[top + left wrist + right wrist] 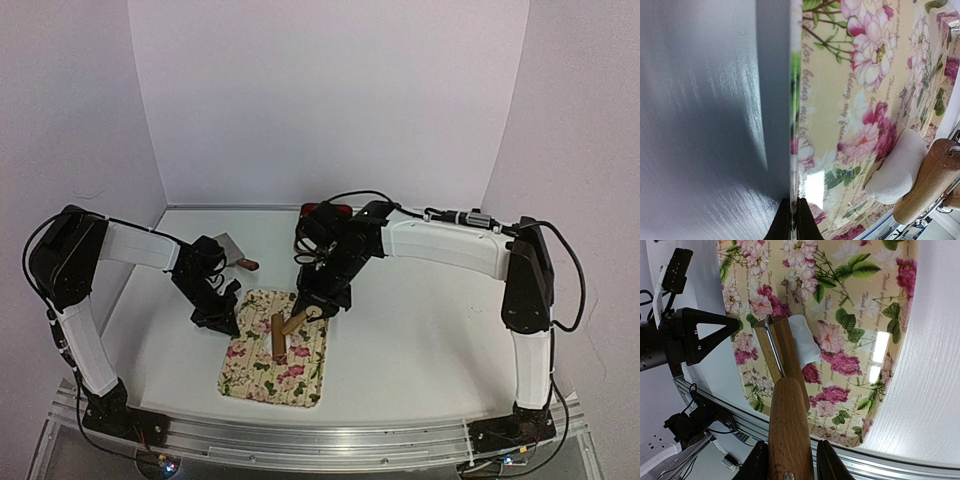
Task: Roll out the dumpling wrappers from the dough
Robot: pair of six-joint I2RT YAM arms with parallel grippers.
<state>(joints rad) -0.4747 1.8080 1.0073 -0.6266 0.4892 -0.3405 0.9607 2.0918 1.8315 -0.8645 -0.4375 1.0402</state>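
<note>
left hand (pixel 793 224) clamps the mat (pixel 850 100), right hand (pixel 790 460) grips the roller (pixel 789 420).

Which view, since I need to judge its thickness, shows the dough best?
Left wrist: the dough shows close, as a thick lump by the rolling pin. Right wrist sees it from above, partly under the pin. Top external shows it too small to judge.

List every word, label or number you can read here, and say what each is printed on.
"for being my": cursive script printed on the floral mat, seen in the left wrist view; the words after it are too blurred to read.
The same script on the mat in the right wrist view is too faint to read.
No text is visible on the rolling pin or the dough.
</note>
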